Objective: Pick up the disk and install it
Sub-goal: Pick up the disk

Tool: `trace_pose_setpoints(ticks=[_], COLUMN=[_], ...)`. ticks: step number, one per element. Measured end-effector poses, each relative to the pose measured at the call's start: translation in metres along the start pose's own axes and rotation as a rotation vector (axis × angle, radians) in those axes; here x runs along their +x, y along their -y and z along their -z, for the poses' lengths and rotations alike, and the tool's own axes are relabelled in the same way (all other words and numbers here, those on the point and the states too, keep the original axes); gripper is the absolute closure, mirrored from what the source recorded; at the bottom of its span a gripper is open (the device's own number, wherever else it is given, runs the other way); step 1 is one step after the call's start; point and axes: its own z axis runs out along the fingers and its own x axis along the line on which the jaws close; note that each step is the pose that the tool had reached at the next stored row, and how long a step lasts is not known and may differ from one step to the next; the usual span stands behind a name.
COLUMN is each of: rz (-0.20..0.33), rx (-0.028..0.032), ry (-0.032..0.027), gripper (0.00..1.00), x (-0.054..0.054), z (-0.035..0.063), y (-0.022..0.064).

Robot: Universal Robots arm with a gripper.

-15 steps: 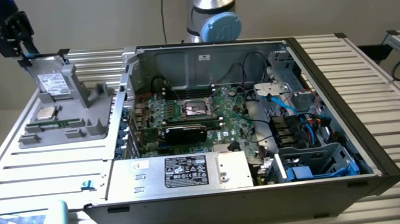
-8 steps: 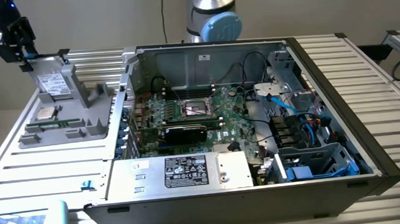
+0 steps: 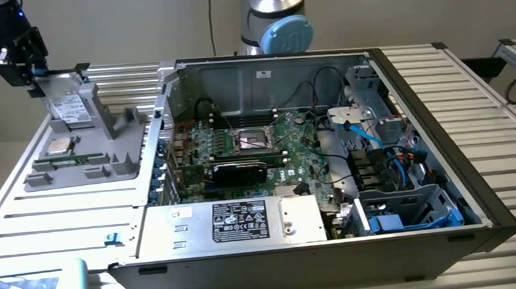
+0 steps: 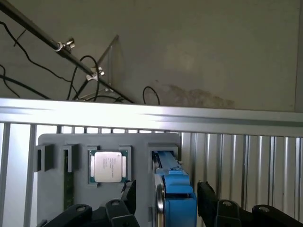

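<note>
- Two black fingers of the gripper (image 4: 166, 204) stand wide apart and hold nothing. They straddle the disk (image 4: 176, 189), a flat silver-grey metal drive clipped in a bright blue plastic carrier frame.
- You have the disk directly beneath the gripper (image 3: 35, 84), standing on edge in a slot of the grey moulded plastic fixture (image 3: 82, 170).
- In the wrist view one finger (image 4: 207, 198) sits just beside the blue frame, while the other (image 4: 129, 194) has a clearer gap.
- This looks like the approach for the pick. Centre the jaws so both pads meet the broad faces together, and keep the descent in line with the slot so the disk does not tip.
- Keep the wider-set finger clear of the small square silver CPU chip (image 4: 108, 166), which lies in its pocket just beside that finger.
- The fixture rests on a ribbed aluminium table (image 3: 67, 214), hard and grooved, probably slippery for anything dropped.
- An open black-and-silver computer case (image 3: 228, 80) stands well apart from the gripper, toward the exterior view's right. A plain pale wall (image 4: 213, 56) stands beyond the fixture.
</note>
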Motion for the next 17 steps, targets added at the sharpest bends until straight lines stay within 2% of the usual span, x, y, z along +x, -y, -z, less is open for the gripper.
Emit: trace_pose_setpoints(ticks=[6, 7, 8, 11, 12, 17], rz=[0.000, 0.000, 0.000, -0.002, -0.001, -0.001], rx=[-0.0008, -0.0010, -0.0010, -0.0018, -0.0016, 0.0025], ry=[-0.0003, -0.0029, -0.0081, -0.0341, -0.0377, -0.0353], gripper=[0.37, 0.37, 0.37, 0.37, 0.37, 0.37], x=[0.0000, -0.0008, -0.0017, -0.0074, -0.0094, -0.0096], z=[-0.0004, -0.0007, -0.0010, -0.0026, -0.0031, -0.0075], y=[0.0001, 0.0002, 0.0003, 0.0005, 0.0006, 0.0008])
